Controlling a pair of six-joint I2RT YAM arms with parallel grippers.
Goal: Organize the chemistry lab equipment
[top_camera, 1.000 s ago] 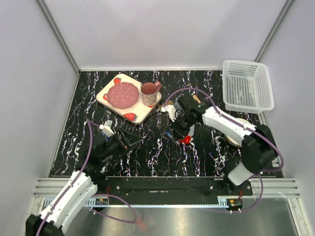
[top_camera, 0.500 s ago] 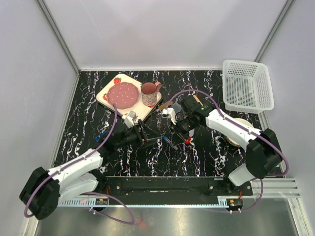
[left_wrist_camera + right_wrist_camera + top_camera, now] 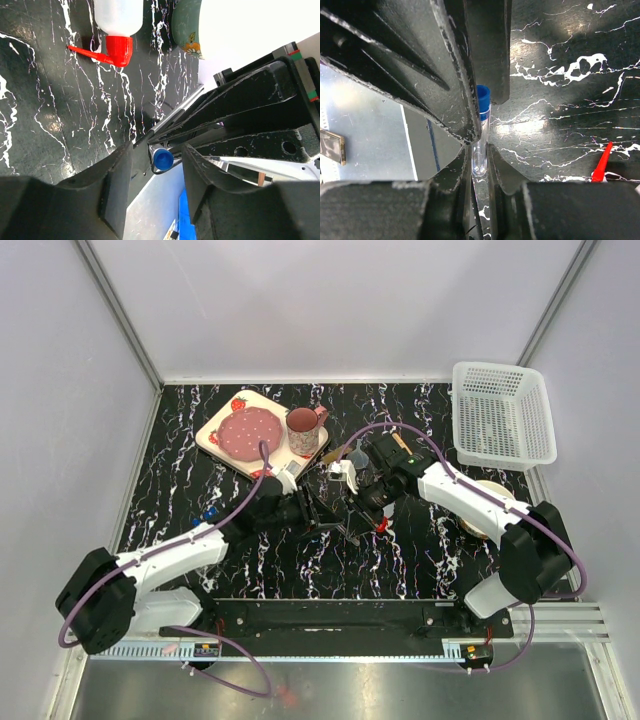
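Blue-capped tube (image 3: 481,135): off surface (image 3: 50,100), near red-capped squeeze bottle (image 3: 117,20), clamped in right end effector (image 3: 479,150). Left end effector (image 3: 157,152) jaws apart, straddling cap (image 3: 163,158). Risk: early release or off-centre squeeze, tube drops.

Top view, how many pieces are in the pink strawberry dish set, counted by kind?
Tray: 1
Plate: 1
Mug: 1
Total: 3

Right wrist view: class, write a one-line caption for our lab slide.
Right hand grips a clear blue-capped tube with the left hand straddling its cap.
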